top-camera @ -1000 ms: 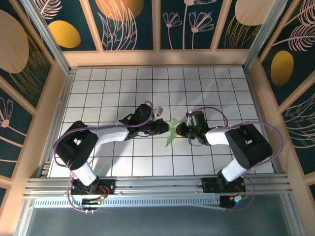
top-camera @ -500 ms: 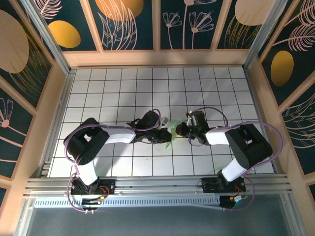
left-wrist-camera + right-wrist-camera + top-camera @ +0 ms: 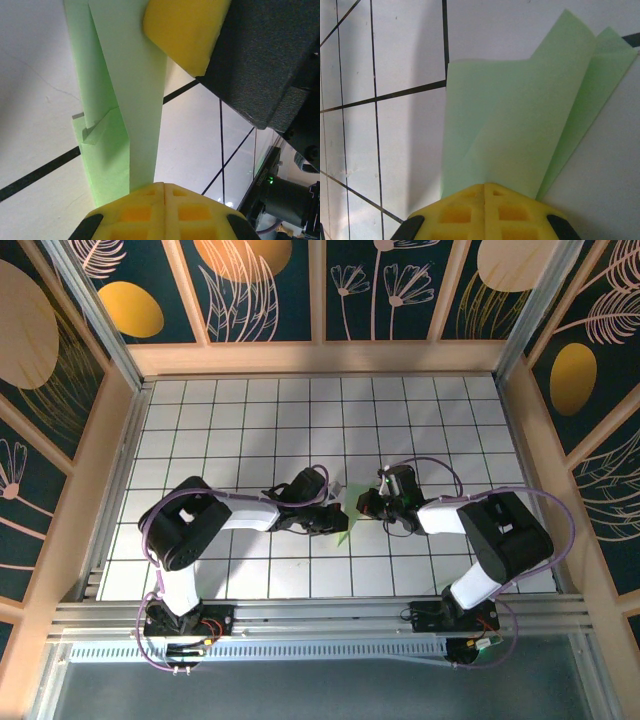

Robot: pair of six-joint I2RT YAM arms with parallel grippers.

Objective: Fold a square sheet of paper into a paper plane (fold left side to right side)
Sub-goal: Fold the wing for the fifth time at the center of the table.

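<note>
Yellow-padded left gripper (image 3: 165, 189) pinched shut on the light green folded sheet of paper (image 3: 142, 100) | black right gripper (image 3: 485, 189) with yellow pads clamped on that same sheet from the opposite side, tips close together | sheet creased lengthwise, layers fanning apart | all of it near the middle of the white gridded table (image 3: 200, 420).

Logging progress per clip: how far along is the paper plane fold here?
Done: the green paper is folded, not a flat square, with several creased, overlapping layers narrowing to a slim shape. In hand: the left gripper and right gripper are shut on it from opposite sides, over the grid table. Left: no spread wings are visible, so final shaping and release probably remain.
</note>
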